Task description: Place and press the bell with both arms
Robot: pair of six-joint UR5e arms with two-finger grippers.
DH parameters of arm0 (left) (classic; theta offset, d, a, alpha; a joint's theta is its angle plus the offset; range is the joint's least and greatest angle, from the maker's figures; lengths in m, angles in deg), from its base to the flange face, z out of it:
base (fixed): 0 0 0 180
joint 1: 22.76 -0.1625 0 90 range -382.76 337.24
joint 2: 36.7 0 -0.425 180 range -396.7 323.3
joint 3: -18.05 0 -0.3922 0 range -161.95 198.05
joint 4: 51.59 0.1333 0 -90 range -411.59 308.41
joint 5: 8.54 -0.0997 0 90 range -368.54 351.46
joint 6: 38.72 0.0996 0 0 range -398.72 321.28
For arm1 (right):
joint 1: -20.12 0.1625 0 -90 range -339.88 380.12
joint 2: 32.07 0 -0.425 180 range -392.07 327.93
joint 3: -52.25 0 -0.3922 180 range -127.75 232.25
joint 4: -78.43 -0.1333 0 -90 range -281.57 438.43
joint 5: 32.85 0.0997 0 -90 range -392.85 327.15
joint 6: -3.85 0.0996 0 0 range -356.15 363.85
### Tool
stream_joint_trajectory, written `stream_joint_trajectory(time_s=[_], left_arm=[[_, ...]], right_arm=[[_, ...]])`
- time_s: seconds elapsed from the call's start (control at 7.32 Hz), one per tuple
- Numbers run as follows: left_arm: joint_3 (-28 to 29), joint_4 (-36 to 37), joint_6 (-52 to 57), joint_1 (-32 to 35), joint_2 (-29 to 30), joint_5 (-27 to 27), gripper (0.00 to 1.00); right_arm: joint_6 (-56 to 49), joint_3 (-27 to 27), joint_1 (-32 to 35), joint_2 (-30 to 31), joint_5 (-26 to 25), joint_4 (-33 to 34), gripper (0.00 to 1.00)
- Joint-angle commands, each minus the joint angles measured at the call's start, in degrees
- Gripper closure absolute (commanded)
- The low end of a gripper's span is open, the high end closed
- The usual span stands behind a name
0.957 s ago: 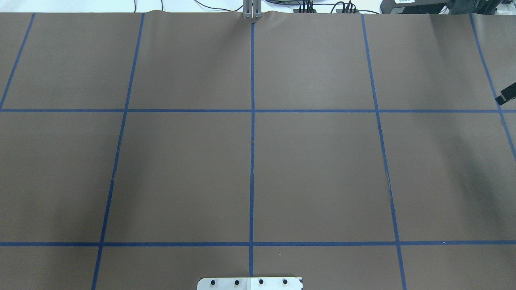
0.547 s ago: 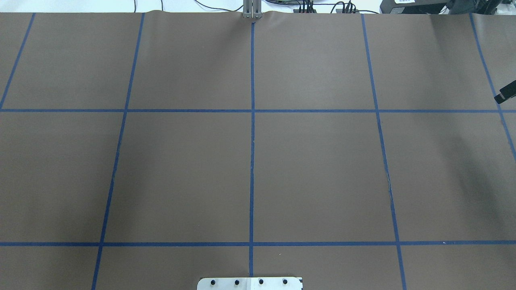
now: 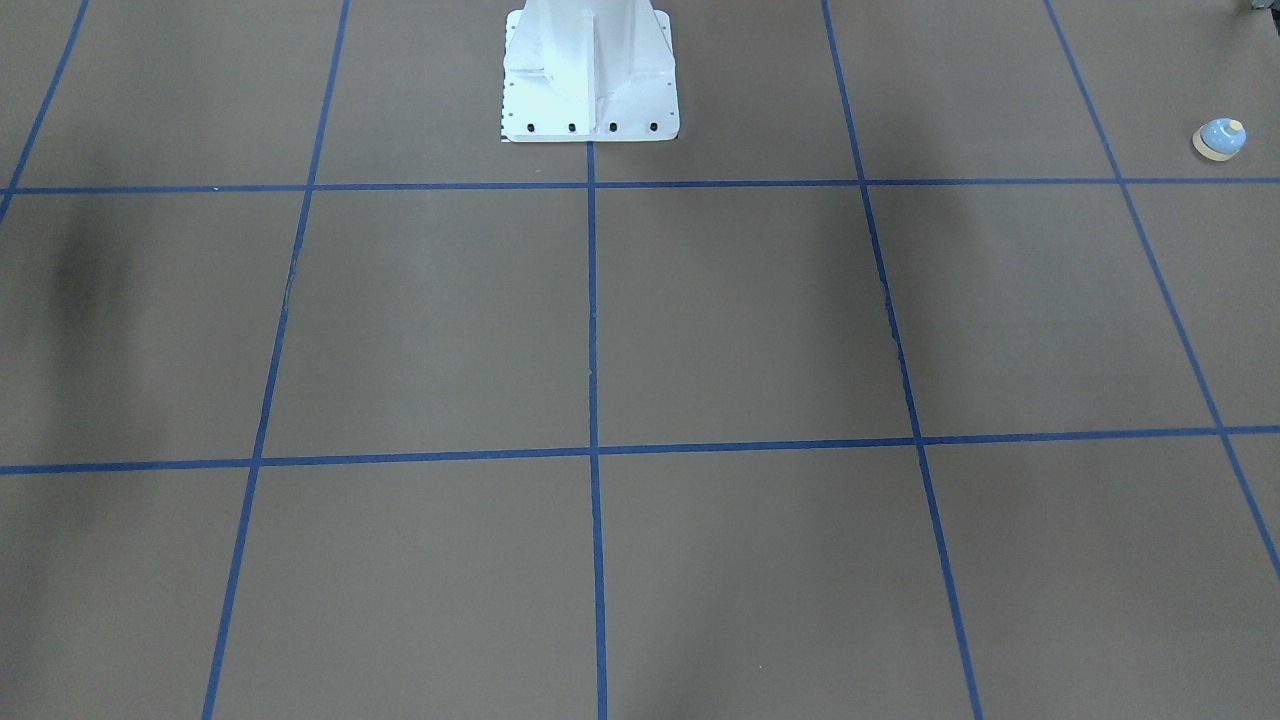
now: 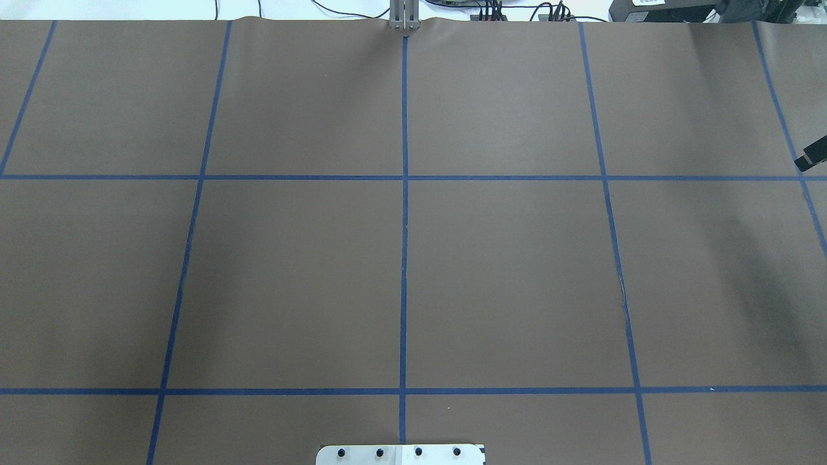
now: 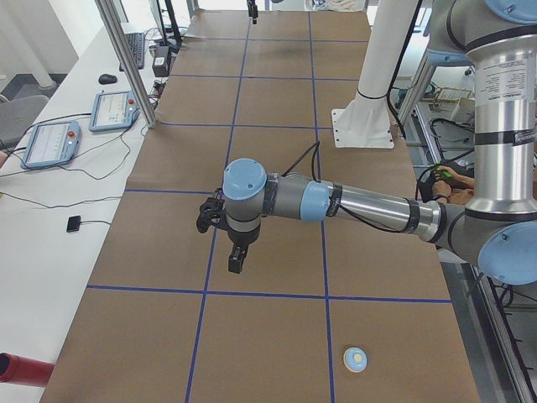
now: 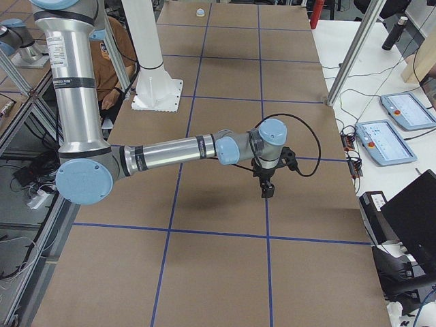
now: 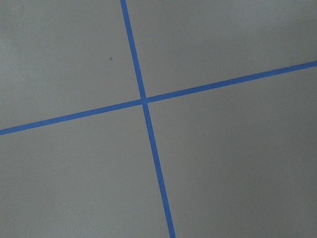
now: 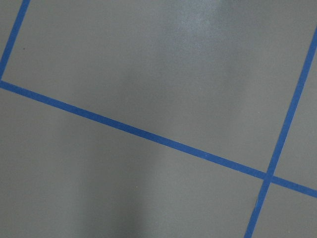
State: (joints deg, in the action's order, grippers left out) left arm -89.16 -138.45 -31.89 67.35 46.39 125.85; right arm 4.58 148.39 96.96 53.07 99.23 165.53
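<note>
One bell (image 5: 356,360) lies well apart from the left gripper (image 5: 237,260); whether that gripper is closed, I cannot tell.

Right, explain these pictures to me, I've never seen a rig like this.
This is a robot with two jointed arms at a table covered in brown paper with blue tape lines. A white pedestal is bolted to it. Two pictures look down on the table, one from behind the robot and one facing it. Two look along it from its ends: one shows the left arm near, the other the right arm. Two come from wrist cameras and show only paper and tape. A small blue bell sits near the end on the robot's left. Neither arm holds it; both hang above the paper. Whether their fingers are open is unclear.
</note>
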Motion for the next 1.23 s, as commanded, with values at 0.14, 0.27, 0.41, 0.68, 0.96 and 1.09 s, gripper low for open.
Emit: stream_joint_trajectory(time_s=[0.14,0.27,0.41,0.68,0.96,1.09], left_arm=[[0.17,-3.39,0.02,-0.11,-6.33,1.90,0.00],[0.25,-6.97,-0.33,-0.11,-10.89,5.23,0.00],[0.95,-9.18,-3.90,-0.11,-12.41,3.43,0.00],[1.04,-14.51,-4.55,-2.03,-21.26,3.07,0.00],[4.27,-21.38,-4.46,-6.52,-26.65,-0.52,0.00],[8.47,-24.29,-4.37,-8.44,-26.66,-0.63,0.00]], right_arm=[[0.06,0.27,-0.02,0.82,0.55,0.00,0.00],[-0.28,0.01,-0.02,0.73,0.64,-0.70,0.00],[-0.02,-1.04,-0.28,0.81,0.64,-3.05,0.00],[-0.02,-1.40,-1.24,0.99,1.51,-4.13,0.00],[-0.02,-0.88,-2.13,0.99,1.51,-4.22,0.00],[-0.02,-0.78,-2.30,0.99,1.86,-4.22,0.00]])
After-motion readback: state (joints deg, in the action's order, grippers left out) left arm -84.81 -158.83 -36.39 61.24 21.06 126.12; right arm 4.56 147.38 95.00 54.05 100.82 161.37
